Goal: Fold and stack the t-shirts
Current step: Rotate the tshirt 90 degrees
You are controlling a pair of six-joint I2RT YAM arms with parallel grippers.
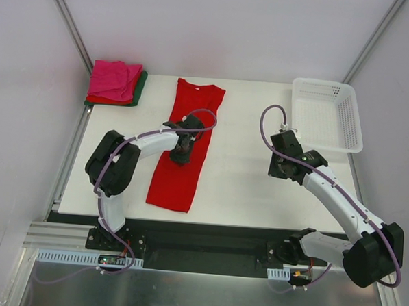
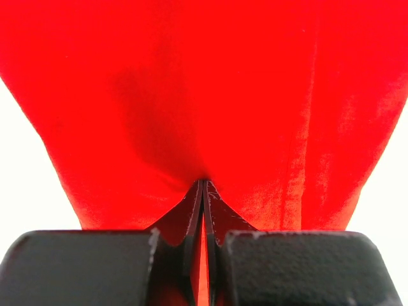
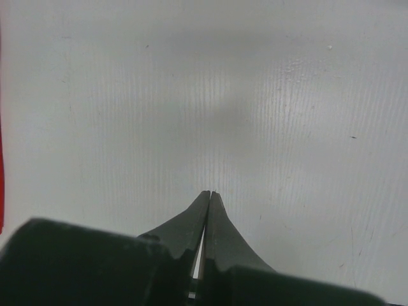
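Observation:
A large bright red t-shirt lies on the white table, folded lengthwise into a long strip with the collar at the far end. My left gripper is over its middle. In the left wrist view the jaws are closed at the tips, and the red cloth puckers toward them, pinched. A folded stack sits at the far left corner, with a magenta pink t-shirt on top and red and dark green edges under it. My right gripper is shut and empty, its tips over bare table.
A white plastic lattice basket stands at the far right of the table and holds nothing. The table's left edge runs along a metal frame rail. A sliver of red cloth shows at the left edge of the right wrist view.

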